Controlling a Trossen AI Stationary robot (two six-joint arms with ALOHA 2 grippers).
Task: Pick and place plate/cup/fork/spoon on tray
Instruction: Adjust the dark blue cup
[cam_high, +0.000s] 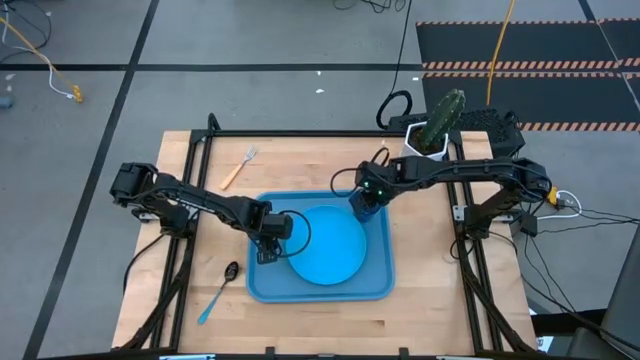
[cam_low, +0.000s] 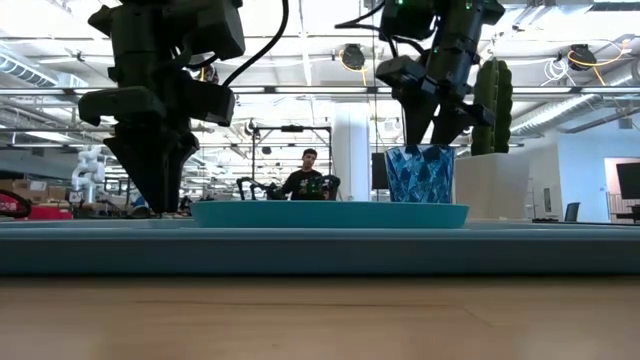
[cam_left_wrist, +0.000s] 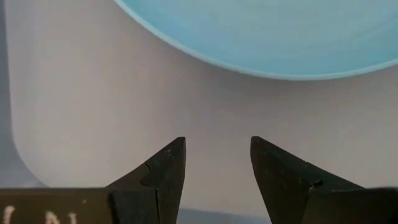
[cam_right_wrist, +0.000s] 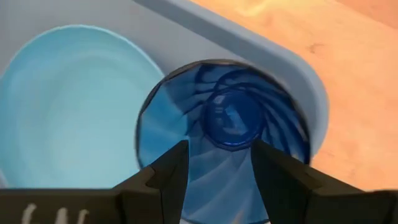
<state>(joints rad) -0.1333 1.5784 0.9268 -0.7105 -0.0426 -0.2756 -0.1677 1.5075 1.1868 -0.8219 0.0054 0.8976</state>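
The sky-blue plate (cam_high: 328, 245) lies flat on the blue tray (cam_high: 300, 290); it also shows in the low view (cam_low: 330, 213). The dark-blue cup (cam_low: 420, 175) stands upright in the tray's far right corner (cam_high: 372, 207). My right gripper (cam_low: 432, 140) is open and points down, its fingertips just above the cup's rim (cam_right_wrist: 217, 65). My left gripper (cam_left_wrist: 217, 155) is open and empty, pointing down over the tray's bare floor left of the plate (cam_high: 268, 240). The orange-handled fork (cam_high: 238, 168) lies on the table beyond the tray. The spoon (cam_high: 218, 290) lies to the tray's left.
A white pot with a cactus (cam_high: 435, 125) stands at the table's far right, behind my right arm. The wooden table (cam_high: 200, 220) shows bare to the left of the tray between fork and spoon. A person (cam_low: 308, 178) sits in the room far behind the table.
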